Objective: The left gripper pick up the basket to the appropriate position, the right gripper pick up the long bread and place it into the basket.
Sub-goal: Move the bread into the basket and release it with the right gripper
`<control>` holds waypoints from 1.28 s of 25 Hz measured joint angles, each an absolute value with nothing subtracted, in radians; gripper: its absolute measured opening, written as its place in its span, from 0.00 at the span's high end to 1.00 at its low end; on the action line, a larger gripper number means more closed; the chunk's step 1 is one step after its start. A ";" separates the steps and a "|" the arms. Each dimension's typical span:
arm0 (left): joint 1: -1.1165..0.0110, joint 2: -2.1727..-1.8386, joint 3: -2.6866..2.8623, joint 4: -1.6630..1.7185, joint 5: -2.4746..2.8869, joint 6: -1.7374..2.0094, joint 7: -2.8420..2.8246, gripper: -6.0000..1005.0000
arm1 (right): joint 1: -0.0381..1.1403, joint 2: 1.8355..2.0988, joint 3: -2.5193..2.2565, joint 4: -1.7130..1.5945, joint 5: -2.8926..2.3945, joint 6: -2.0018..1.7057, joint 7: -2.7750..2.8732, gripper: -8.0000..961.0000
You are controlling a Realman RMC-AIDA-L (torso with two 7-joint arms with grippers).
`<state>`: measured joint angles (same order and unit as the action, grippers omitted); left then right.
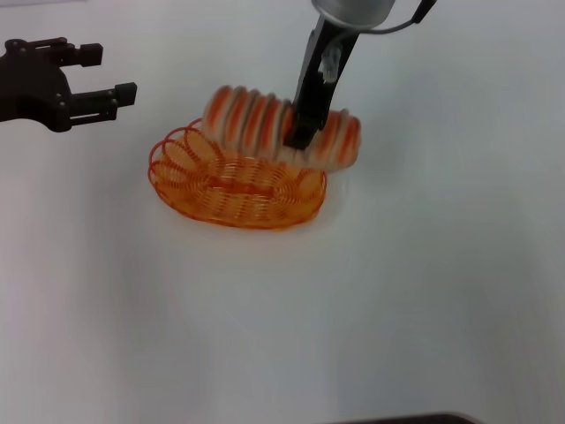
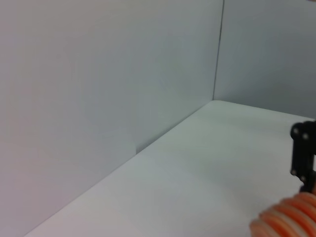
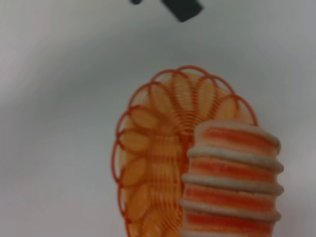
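Observation:
The orange wire basket (image 1: pixel 234 190) sits on the white table. My right gripper (image 1: pixel 300 137) comes down from above and is shut on the long bread (image 1: pixel 247 119), a tan loaf with orange stripes. It holds the loaf in the air over the basket's far rim. The right wrist view shows the bread (image 3: pixel 232 182) above one side of the basket (image 3: pixel 148 148). My left gripper (image 1: pixel 119 75) is open and empty at the far left, apart from the basket. The left wrist view shows one end of the bread (image 2: pixel 289 219) and part of the right gripper (image 2: pixel 303 153).
The white table (image 1: pixel 397 309) spreads around the basket. Grey-white walls (image 2: pixel 98 74) stand along the table's far edges and meet in a corner. A black fingertip of the left gripper (image 3: pixel 182 7) shows beyond the basket in the right wrist view.

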<state>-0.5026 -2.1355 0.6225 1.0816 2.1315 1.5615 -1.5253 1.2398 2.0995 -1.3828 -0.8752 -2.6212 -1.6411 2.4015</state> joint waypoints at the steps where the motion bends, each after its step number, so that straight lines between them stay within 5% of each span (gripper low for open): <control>1: -0.501 -2.135 0.620 1.082 2.129 1.562 -1.526 0.30 | 1.237 2.100 -1.389 -0.875 -2.609 -1.641 2.391 0.58; 26: -0.455 -2.128 0.606 1.096 2.142 1.522 -1.526 0.30 | 1.231 2.108 -1.491 -0.871 -2.524 -1.547 2.315 0.57; 32: -0.452 -2.130 0.607 1.097 2.142 1.526 -1.526 0.30 | 1.230 2.108 -1.492 -0.871 -2.500 -1.560 2.306 0.48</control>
